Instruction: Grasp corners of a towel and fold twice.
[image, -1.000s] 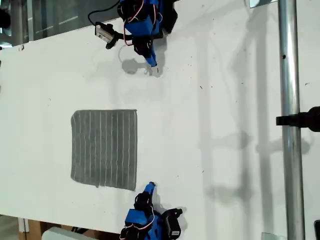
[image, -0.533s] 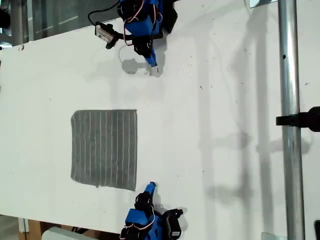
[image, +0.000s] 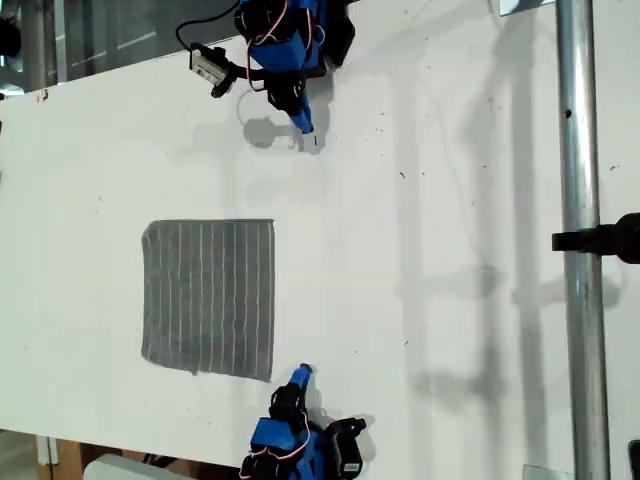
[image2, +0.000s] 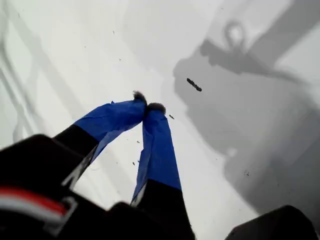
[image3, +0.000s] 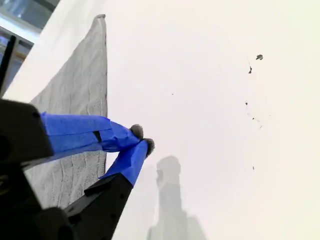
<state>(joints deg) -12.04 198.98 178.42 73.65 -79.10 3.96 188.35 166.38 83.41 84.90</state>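
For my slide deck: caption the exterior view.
Flat grey striped towel on a white table, between two blue-tipped arms, neither touching it.

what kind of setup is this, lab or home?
Probably a lab bench: a bare white table, two small blue arms mounted at its edges, a metal pole beside it, and one towel laid flat.

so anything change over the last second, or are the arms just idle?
Nothing visibly changed. The towel lies flat on the white table, untouched. My second gripper sits shut beside the towel's edge, my first gripper shut over bare table. Neither holds anything.
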